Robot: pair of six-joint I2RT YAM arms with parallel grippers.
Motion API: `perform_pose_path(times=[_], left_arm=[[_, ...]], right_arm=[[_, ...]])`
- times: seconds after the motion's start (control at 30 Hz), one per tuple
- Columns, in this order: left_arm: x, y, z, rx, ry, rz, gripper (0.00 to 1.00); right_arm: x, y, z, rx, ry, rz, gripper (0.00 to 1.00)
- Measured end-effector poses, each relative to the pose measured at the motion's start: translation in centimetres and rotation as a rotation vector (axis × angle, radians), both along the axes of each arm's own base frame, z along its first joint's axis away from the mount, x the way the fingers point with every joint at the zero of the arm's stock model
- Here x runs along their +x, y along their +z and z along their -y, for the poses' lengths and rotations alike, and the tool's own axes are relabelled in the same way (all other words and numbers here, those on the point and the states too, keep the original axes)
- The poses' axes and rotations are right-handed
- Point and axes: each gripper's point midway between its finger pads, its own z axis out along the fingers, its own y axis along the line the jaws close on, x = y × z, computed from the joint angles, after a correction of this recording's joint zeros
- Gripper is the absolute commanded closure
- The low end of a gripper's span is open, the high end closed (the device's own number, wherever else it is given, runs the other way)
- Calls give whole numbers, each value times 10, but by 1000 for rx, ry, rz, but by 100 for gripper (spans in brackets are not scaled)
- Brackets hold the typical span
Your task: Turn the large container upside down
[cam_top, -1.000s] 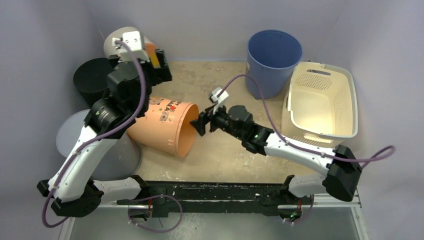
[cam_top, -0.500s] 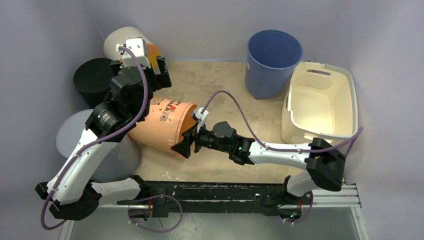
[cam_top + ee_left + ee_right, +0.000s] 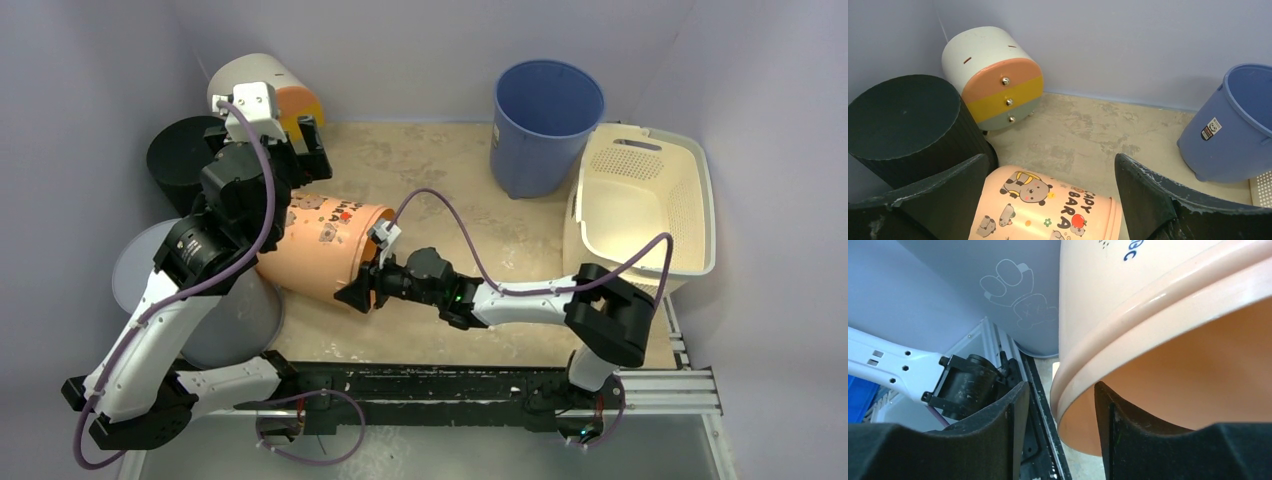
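- The orange bucket (image 3: 325, 245) lies on its side on the table (image 3: 440, 170), left of the middle, with its open mouth facing right and toward my bases.
- My right pincer (image 3: 352, 293) is at the near edge of that mouth. In the right wrist view its fingers (image 3: 998, 440) sit on either side of the rim, one outside the wall and one inside.
- That pincer is half open and closing. A gap shows between the outer finger and the rim, so it is not pinching the bucket.
- My left pincer (image 3: 308, 150) hangs above the far, closed end of the bucket, spread wide and grasping nothing.
- In the left wrist view the bucket's printed side, with cartoon bears, faces up between that pincer's two fingers (image 3: 948, 200).
- A grey bin (image 3: 150, 285) stands just beside the bucket on its left, partly under my left arm.
- A black bin (image 3: 180, 150) and a small round drawer cabinet (image 3: 250, 75) stand in the far left corner.
- A blue bucket (image 3: 545, 110) stands upright at the far right, touching a cream laundry basket (image 3: 640, 200).
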Motion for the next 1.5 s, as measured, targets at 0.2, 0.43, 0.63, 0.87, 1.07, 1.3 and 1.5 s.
perform_pose_path(times=[0.2, 0.43, 0.63, 0.87, 1.07, 1.3, 1.5], left_arm=[[-1, -2, 0, 6, 0, -7, 7], [-1, -2, 0, 8, -1, -9, 7], [-1, -3, 0, 9, -6, -13, 7], [-3, 2, 1, 5, -17, -10, 7], [-1, 13, 3, -13, -25, 8, 7], [3, 11, 8, -3, -30, -5, 7], [3, 9, 7, 4, -30, -13, 7]], right_arm=[[-1, -12, -10, 19, 19, -29, 83], [8, 1, -4, 41, -29, -13, 100], [47, 18, 29, 0, -165, 39, 100], [106, 59, 79, 79, -298, 105, 100], [98, 81, 64, 235, -172, 116, 100], [99, 63, 54, 433, 17, 18, 100], [131, 4, 62, 476, 28, -159, 100]])
